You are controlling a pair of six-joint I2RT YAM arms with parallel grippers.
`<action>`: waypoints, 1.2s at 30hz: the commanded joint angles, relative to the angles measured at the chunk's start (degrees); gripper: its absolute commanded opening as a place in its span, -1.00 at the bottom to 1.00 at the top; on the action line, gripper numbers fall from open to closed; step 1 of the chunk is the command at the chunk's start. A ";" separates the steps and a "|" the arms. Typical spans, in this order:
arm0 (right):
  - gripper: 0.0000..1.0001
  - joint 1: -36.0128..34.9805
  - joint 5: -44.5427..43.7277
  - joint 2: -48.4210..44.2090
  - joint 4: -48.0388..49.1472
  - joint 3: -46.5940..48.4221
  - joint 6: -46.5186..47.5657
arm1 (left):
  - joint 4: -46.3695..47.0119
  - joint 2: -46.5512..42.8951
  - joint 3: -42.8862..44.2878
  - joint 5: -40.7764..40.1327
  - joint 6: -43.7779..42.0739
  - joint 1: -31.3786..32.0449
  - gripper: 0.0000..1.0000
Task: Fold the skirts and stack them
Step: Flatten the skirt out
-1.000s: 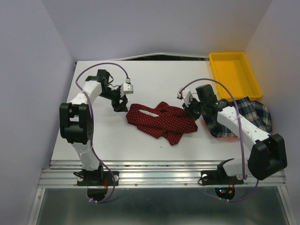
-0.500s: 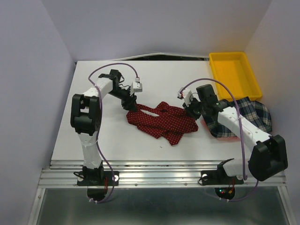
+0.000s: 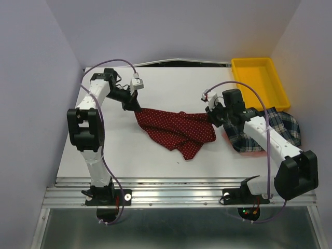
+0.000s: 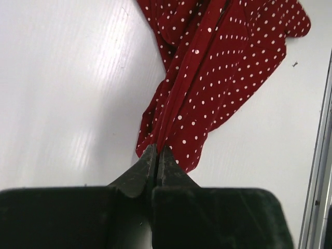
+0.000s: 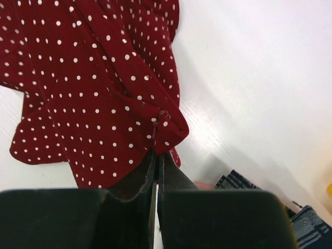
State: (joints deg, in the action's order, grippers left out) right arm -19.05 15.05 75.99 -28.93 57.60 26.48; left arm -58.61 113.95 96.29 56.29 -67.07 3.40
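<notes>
Fingers of the left gripper (image 3: 130, 105) and right gripper (image 3: 213, 117) each pinch one end of the red dotted skirt (image 3: 176, 132), which from above lies on the white table (image 3: 155, 83) near the plaid skirt (image 3: 282, 127), while the left wrist view shows black fingers (image 4: 136, 175) squeezed tight on a red corner, and the right wrist view shows fingers (image 5: 172, 177) squeezed on a red fold.

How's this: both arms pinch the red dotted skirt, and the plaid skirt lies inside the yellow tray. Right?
One slip: the plaid skirt lies on the table, outside the yellow tray, as the top view shows. The left gripper and right gripper do both pinch the red dotted skirt.
</notes>
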 commanded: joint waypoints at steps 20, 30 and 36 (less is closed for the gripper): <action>-0.99 1.03 -7.66 -2.32 25.31 18.70 -2.82 | 51.91 -47.36 -16.34 -47.66 31.66 13.03 -1.00; -0.99 0.33 22.48 1.71 3.21 26.78 -4.27 | 38.75 -49.17 -15.07 -33.80 37.54 13.48 -1.00; -0.99 -0.20 21.69 -2.16 -2.07 10.79 3.75 | 34.62 -50.67 -24.65 -30.55 32.53 13.39 -1.00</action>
State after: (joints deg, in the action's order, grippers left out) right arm -18.83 34.28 75.55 -22.79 74.85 25.47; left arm -20.23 63.79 75.77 22.31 -32.23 17.10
